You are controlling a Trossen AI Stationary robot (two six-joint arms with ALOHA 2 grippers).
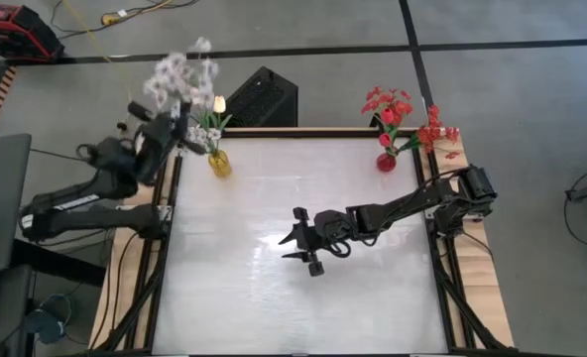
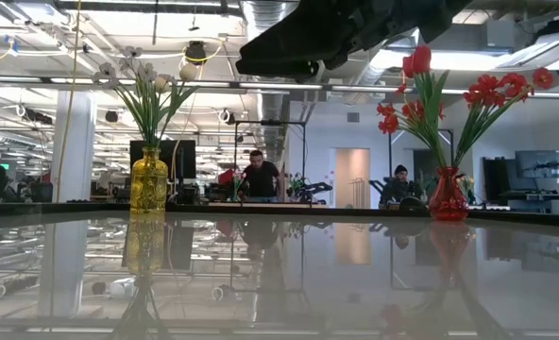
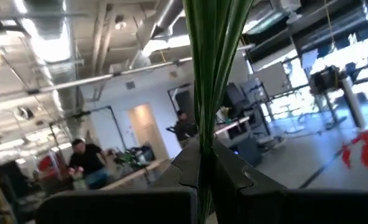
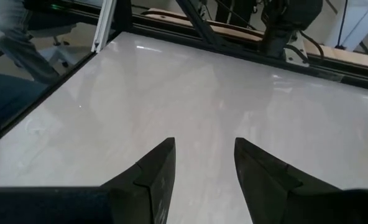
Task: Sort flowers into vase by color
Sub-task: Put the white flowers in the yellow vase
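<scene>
Left gripper [image 1: 179, 134] raised beside table's far-left corner, jaws clamped on green stalks of white blossom spray [image 1: 179, 74], just beside yellow glass vase [image 1: 219, 164] already holding cream tulip buds [image 1: 218, 103]. Right gripper [image 1: 295, 241] mid-table over bare white top [image 1: 274, 307], jaws apart, empty. Red flowers [image 1: 393, 107] stand in red glass vase [image 1: 386, 162], far-right corner

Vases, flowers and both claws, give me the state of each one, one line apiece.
yellow vase: upright at the table's far left, white and cream stems in it.
red vase: upright at the far right, red flowers in it.
white blossom spray: off the table, stalks clamped in the left claw.
left claw: shut on the spray's green stalks, beside the yellow vase.
right claw: open, empty, over mid-table.
</scene>
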